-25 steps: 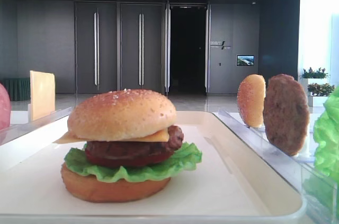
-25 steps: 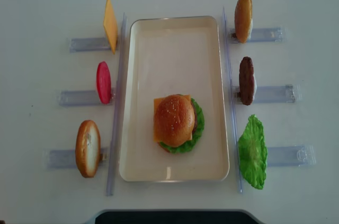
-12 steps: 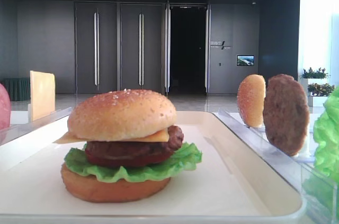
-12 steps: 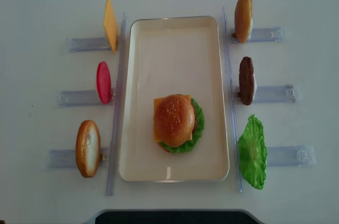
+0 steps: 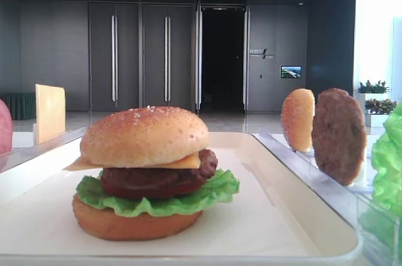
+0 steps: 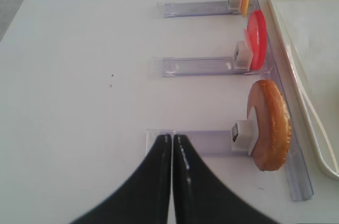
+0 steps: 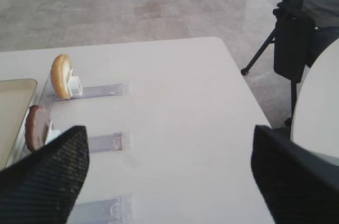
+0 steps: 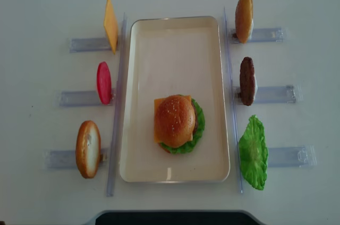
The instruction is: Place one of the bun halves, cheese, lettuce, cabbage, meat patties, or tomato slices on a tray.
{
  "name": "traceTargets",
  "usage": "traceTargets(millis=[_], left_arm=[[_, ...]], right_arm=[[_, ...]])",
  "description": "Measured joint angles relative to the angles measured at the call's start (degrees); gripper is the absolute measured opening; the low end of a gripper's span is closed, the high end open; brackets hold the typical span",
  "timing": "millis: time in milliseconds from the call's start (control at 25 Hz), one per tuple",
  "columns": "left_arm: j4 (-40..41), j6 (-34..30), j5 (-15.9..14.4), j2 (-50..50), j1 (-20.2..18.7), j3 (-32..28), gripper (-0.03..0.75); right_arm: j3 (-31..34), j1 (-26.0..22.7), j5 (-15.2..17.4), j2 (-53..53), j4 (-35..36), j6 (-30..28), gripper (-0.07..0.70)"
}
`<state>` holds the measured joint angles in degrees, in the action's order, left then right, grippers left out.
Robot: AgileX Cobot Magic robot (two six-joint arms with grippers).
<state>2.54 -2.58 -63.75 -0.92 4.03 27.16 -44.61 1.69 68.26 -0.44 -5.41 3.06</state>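
The golden-tan domed top bun caps the burger stack on the large white rectangular tray. Left of the tray, the left end effector hovers pressed together, empty; right of it, the right end effector is spread wide, empty, above the white worktop.

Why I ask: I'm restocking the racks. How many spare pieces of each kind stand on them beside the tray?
Cheese: 1
Tomato slice: 1
Bun halves: 2
Meat patty: 1
Lettuce: 1
Total: 6
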Motion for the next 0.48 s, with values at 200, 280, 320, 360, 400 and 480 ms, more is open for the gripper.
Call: traceTargets(millis=[200, 280, 320, 360, 400, 480], left_arm=[[0.0, 0.0, 0.0, 0.0, 0.0, 0.0, -0.007], [0.0, 0.0, 0.0, 0.0, 0.0, 0.0, -0.007], [0.0, 0.0, 0.0, 0.0, 0.0, 0.0, -0.007], [0.0, 0.0, 0.0, 0.0, 0.0, 0.0, -0.007], [0.0, 0.0, 0.0, 0.0, 0.0, 0.0, -0.007], [0.0, 0.0, 0.0, 0.0, 0.0, 0.0, -0.007]], right_arm=[[4.0, 0.0, -2.1, -0.1, 2.3, -0.1, 0.589], [6.0, 0.0, -2.3, -0.1, 2.8, -0.1, 0.589], [7.4, 0.0, -2.4, -0.1, 3.2, -0.1, 0.589], [8.9, 0.0, -2.5, -0.1, 3.9, -0.1, 0.589], [10.3, 0.0, -2.6, -0.1, 4.3, -0.1, 0.589], [12.6, 0.0, -3.4, -0.1, 4.5, -0.1, 0.589]])
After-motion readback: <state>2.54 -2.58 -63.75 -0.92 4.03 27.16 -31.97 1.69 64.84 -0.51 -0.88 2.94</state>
